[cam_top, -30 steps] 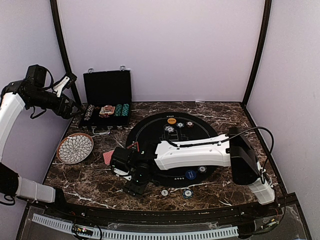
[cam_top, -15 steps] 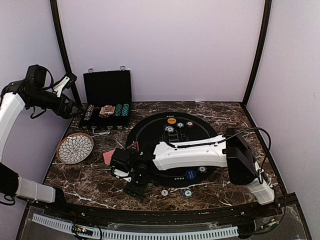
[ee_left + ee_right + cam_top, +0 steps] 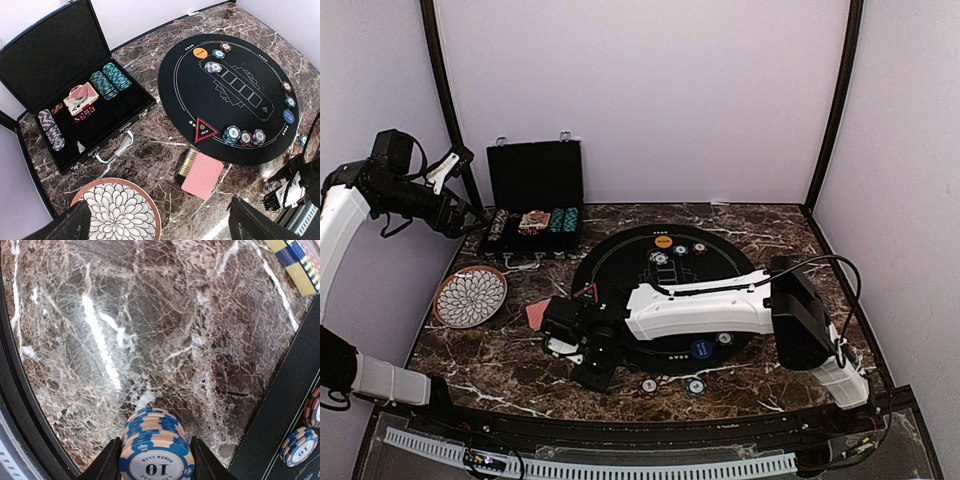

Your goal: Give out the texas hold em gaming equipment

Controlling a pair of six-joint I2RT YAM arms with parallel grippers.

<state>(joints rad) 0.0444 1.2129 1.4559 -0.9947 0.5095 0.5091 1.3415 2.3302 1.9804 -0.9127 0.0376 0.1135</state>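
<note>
My right gripper (image 3: pixel 594 366) is shut on a stack of blue stripe-edged poker chips (image 3: pixel 156 450) marked 10, just above the marble in front of the black round mat (image 3: pixel 620 255). In the right wrist view the fingers (image 3: pixel 107 465) press the stack from both sides. A red-backed card deck (image 3: pixel 202 175) lies left of the mat and also shows in the top view (image 3: pixel 537 314). On the mat are chip stacks (image 3: pixel 232 134), an orange button (image 3: pixel 200 51) and a blue button (image 3: pixel 288 116). My left gripper (image 3: pixel 160 235) is open and empty, held high over the table's left side.
An open black case (image 3: pixel 75 100) with more chips and cards stands at the back left. A white petal-pattern plate (image 3: pixel 117 212) sits on the left. Two loose chips (image 3: pixel 649 385) lie near the front edge. A black frame rail runs along the near edge (image 3: pixel 20 390).
My right arm has shifted slightly left with the chip stack still in its grip. The left arm has not moved.
</note>
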